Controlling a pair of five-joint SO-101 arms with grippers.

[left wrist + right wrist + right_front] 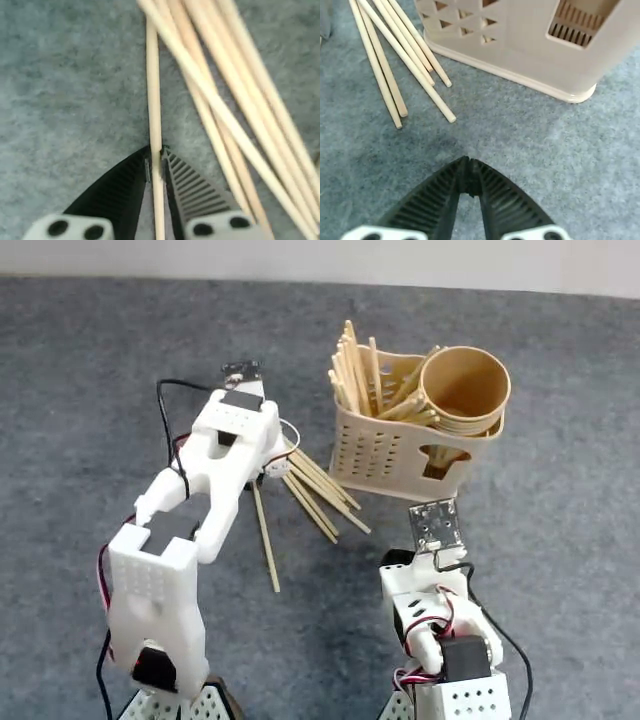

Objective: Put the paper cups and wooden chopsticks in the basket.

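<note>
My left gripper (156,156) is shut on a single wooden chopstick (152,75) that lies on the grey carpet, beside a loose bundle of several chopsticks (225,100). In the high view this gripper (264,474) sits at the bundle's left end (322,490), and the held chopstick (266,538) runs toward the near side. The beige basket (385,455) holds stacked paper cups (465,390) and several chopsticks (355,370). My right gripper (468,170) is shut with nothing in it, low over the carpet in front of the basket (520,45), right of the chopstick ends (400,55).
Grey carpet covers the table all around. The right arm (440,620) stands just in front of the basket. Open carpet lies to the far left and far right of both arms.
</note>
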